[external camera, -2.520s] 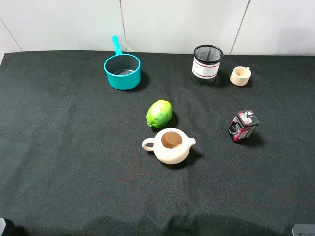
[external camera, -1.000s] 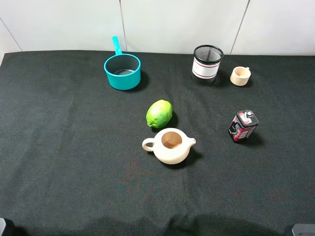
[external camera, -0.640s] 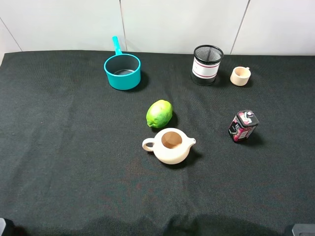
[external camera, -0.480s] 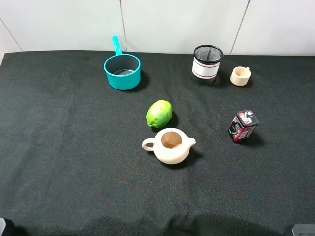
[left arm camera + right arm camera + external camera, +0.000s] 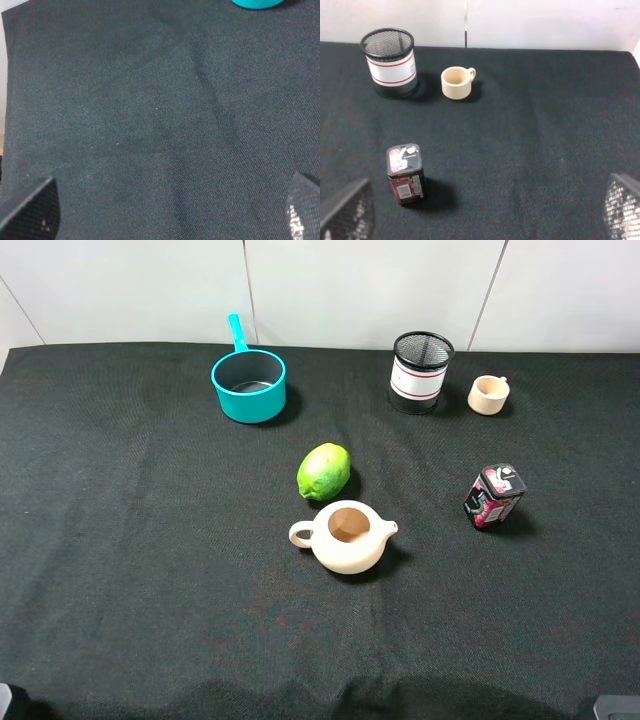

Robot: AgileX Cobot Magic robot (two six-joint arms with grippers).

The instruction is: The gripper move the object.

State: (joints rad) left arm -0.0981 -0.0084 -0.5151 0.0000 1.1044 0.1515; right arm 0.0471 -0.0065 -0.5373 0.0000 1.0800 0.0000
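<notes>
The object, a small cream cup [image 5: 488, 394] with a tiny handle, stands upright at the back right of the black cloth, just right of the mesh holder. In the right wrist view the cup [image 5: 456, 82] lies well ahead of my right gripper [image 5: 485, 210], whose two fingertips [image 5: 345, 210] sit far apart at the frame's corners with nothing between them. My left gripper [image 5: 167, 210] is open too, over bare cloth, far from the cup. Only slivers of the arms show at the bottom corners of the high view.
A black mesh pen holder [image 5: 420, 371] stands beside the cup. A red-and-black tin [image 5: 493, 496] sits between the cup and the right arm. A lime [image 5: 323, 471] and a cream teapot [image 5: 345, 537] occupy the middle. A teal saucepan [image 5: 248, 385] is at the back left.
</notes>
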